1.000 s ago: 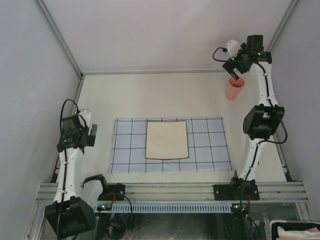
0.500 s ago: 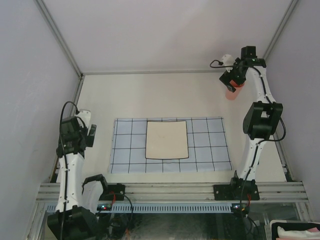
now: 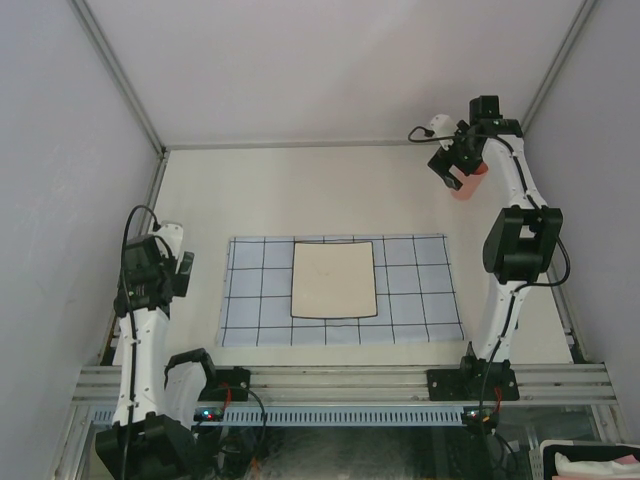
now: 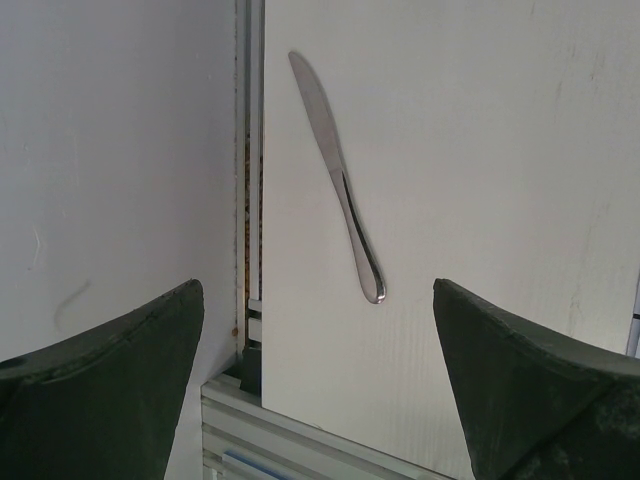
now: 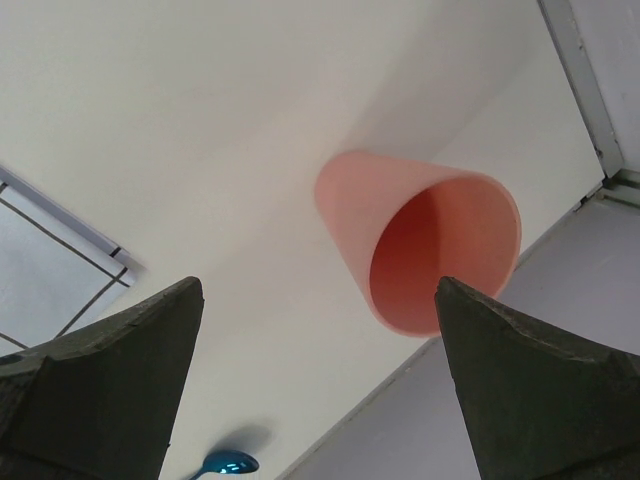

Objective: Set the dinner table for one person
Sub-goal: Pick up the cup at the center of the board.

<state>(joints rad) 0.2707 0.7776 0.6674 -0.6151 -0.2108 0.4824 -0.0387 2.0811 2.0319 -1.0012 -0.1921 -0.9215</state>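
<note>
While left gripper (image 4: pixel 318 300) barely moves | right gripper (image 5: pixel 318 290) shifted left near cup (image 5: pixel 345 205)

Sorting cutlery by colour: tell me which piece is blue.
The spoon at the bottom edge of the right wrist view, below the pink cup; the knife by the left rail is silver.

Shiny metal knife (image 4: pixel 340 178); matt plastic cup (image 5: pixel 420 240)

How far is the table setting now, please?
Done: the checked cloth lies flat with a pale square on it. In hand: nothing; the open left gripper hovers over the knife, the open right gripper over the pink cup. Still to place: knife, cup and blue spoon, all off the cloth.
</note>
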